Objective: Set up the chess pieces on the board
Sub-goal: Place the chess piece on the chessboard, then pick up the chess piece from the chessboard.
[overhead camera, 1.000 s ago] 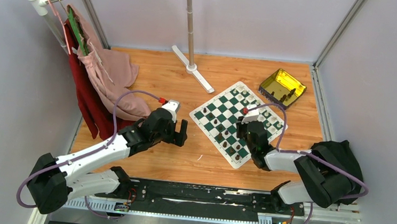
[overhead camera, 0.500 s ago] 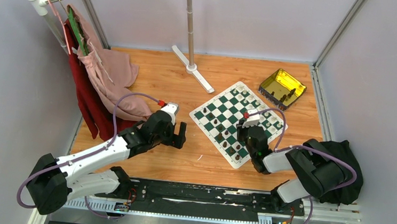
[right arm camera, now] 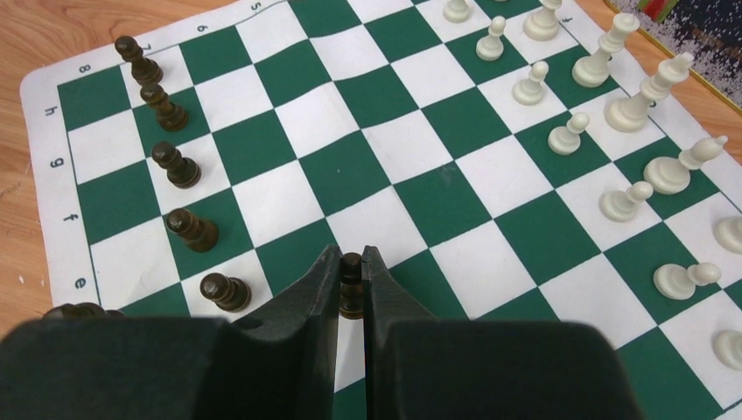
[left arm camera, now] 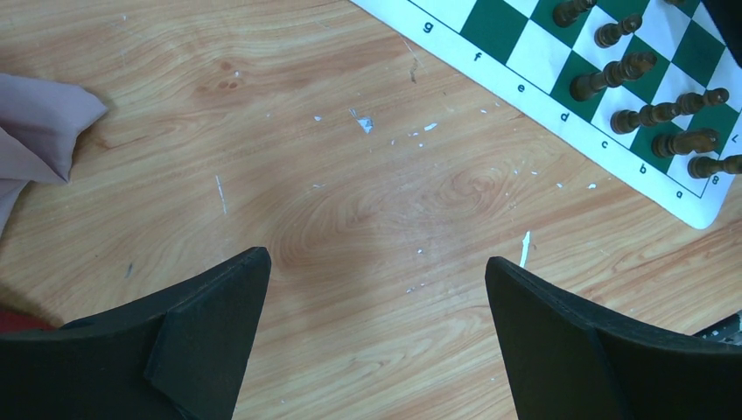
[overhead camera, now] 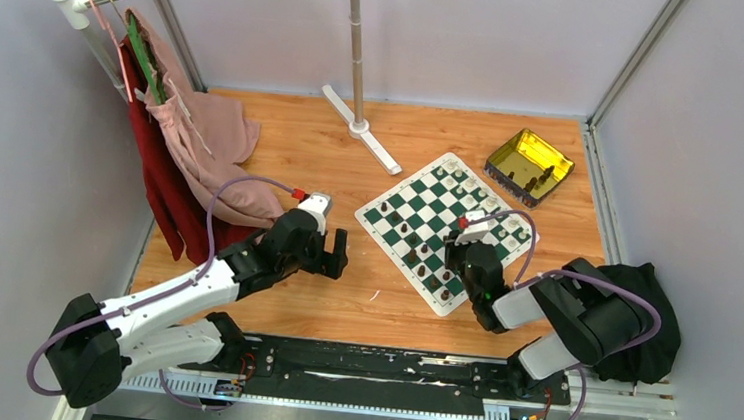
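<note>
Right wrist view: the wooden tabletop (right arm camera: pixel 44 26) carries the green-and-white chessboard (right arm camera: pixel 437 201), which lies beneath and ahead of the right claw (right arm camera: pixel 351 256). The left claw (left arm camera: pixel 374 262) hangs wide open and empty over bare wood, with the board's corner ahead to its right. White pieces (right arm camera: pixel 612 61) stand far ahead-right of the right claw, and a row of dark pawns (right arm camera: pixel 179 166) runs ahead-left. That claw is pinched nearly closed on a dark brown pawn (right arm camera: pixel 351 290). Best, I judge, to keep it upright, centre it on the next free square in that row, seat it, then part the fingers slightly.
</note>
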`<state>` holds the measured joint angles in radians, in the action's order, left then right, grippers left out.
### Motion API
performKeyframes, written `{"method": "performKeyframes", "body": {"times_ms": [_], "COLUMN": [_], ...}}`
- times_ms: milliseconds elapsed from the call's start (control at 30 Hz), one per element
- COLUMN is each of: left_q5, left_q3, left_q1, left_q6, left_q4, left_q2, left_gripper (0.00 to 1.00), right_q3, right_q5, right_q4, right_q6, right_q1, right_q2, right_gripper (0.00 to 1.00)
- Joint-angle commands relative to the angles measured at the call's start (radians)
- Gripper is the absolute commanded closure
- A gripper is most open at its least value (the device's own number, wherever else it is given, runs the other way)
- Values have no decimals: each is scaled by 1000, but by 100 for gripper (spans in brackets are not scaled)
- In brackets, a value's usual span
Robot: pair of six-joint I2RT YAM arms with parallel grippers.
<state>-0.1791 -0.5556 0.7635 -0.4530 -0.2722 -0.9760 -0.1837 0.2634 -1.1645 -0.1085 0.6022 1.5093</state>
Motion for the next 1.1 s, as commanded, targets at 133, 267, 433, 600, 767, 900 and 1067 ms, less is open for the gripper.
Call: {"method": "performKeyframes", "body": {"times_ms": [133,267,433,600,767,900,1067], "left_q5": [-9,-5,-2,0,-3,-6,-9], "left_q3": [20,19,18,21,25,28,33], "left_q1": [13,14,16,20,25,27,28], "left_q6": [-10,-9,-7,-9,-15,-18,-27], "left_q4": [15,13,15,17,17,19,26], "left_q2": [23,25,24,23,26,29,34], "left_gripper": [0,0,0,0,0,0,0], "right_q3": [49,63,86,98,99,90,69], "right_q5": [58,80,110,124,126,125,124], "right_q4": [-122,-165,-216,-193,-137,-64,60], "right_q6": [-17,-16,-10,-7,0,14,27], "right_q1": [34,49,65,75,80,79,80], "right_q2": [62,81,89,55,-3,-72,-177], "right_gripper": [89,86,77,71,67,65,65]}}
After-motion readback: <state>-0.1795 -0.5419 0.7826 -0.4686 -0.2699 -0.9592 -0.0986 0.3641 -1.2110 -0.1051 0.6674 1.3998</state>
